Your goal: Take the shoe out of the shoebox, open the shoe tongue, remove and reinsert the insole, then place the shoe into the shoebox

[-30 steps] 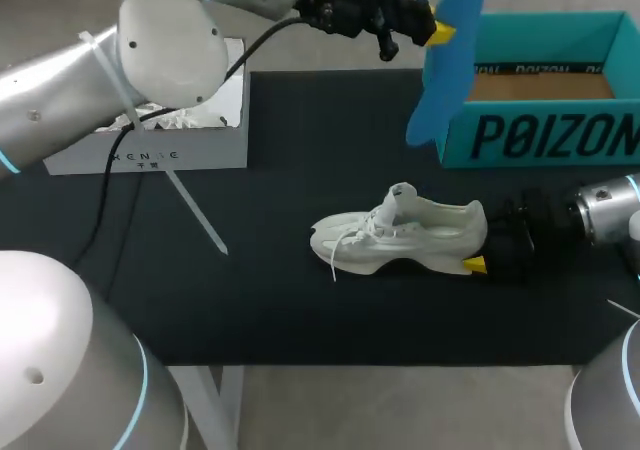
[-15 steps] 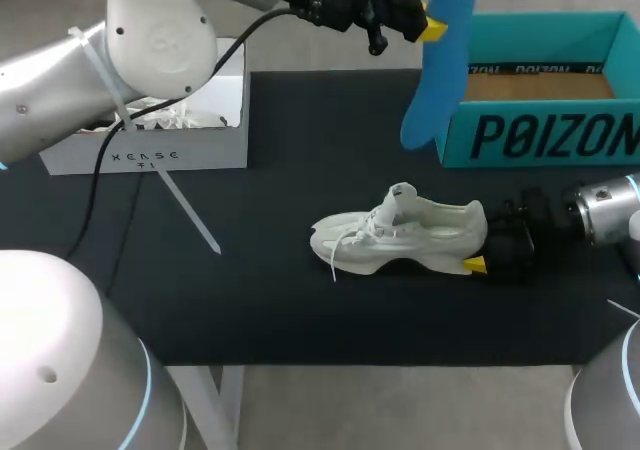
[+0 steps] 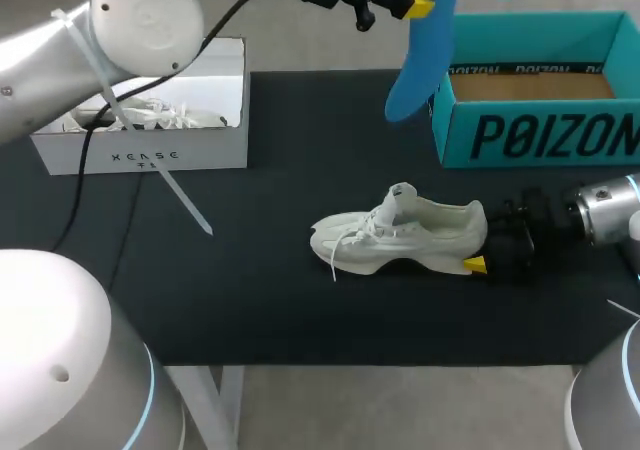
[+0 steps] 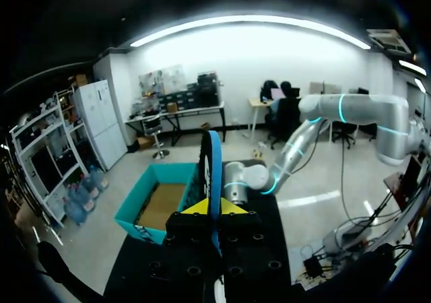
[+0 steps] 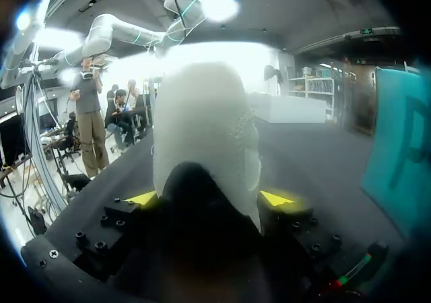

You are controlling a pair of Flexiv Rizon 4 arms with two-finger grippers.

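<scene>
The black surface [image 3: 280, 300] has a white shoe [image 3: 400, 235] near its middle. The shoe lies on its sole. Its toe points to my left side and its heel points to my right side. The tongue [image 3: 402, 195] sticks up. The laces [image 3: 345, 245] are loose, and one end hangs down by the toe.

My right gripper [image 3: 480, 242] is low on the surface, at the back of the shoe. It is closed on the heel. In the right wrist view, the white shoe [image 5: 202, 114] fills the space between the two yellow tips of the right gripper [image 5: 209, 198], and both tips press on the heel, one from each side.

Farther back on my left side is a white box [image 3: 150, 145]. It is open on top and has white stuff in it.

Farther back on my right side is the teal shoebox [image 3: 540, 120]. It is open, and its floor is brown.

My left gripper [image 3: 405, 0] is up in the air over the surface. It is closed on the top end of a blue insole [image 3: 420, 50]. The insole hangs down from it, just beside the near left corner of the teal shoebox. I cannot tell if they touch.

In the left wrist view, the blue insole [image 4: 213, 175] stands thin and straight between the yellow tips of the left gripper [image 4: 214, 209]. The teal shoebox [image 4: 158, 205] is down below, beside the gripper.
</scene>
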